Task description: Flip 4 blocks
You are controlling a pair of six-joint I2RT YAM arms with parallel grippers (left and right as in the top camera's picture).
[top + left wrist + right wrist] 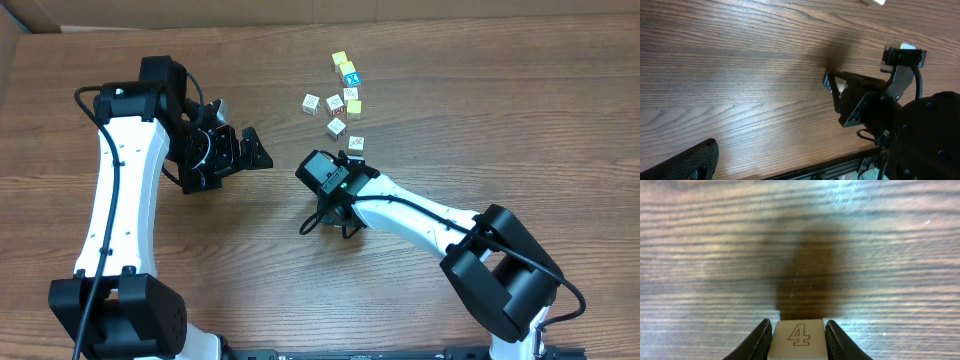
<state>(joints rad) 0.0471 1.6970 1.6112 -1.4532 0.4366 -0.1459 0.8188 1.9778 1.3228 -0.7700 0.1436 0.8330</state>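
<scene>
My right gripper [799, 339] is shut on a pale cream block [799, 336] with an outlined "4" on the face toward the camera. It hangs just above the wood and casts a dark shadow ahead of it. In the overhead view the same block [356, 144] sits at the tip of the right gripper [351, 153], just below the other blocks. Those include a pale one [311, 102], a red-marked one [334, 102], another pale one [337, 126] and a blue-faced one [352, 79]. My left gripper [240, 130] stands open and empty to the left, one finger [690, 162] showing.
Yellow-topped cubes [340, 58] lie at the far end of the cluster. The right arm's wrist camera [322, 172] and a loose cable [318, 220] sit mid-table. The table's front edge [840, 162] shows in the left wrist view.
</scene>
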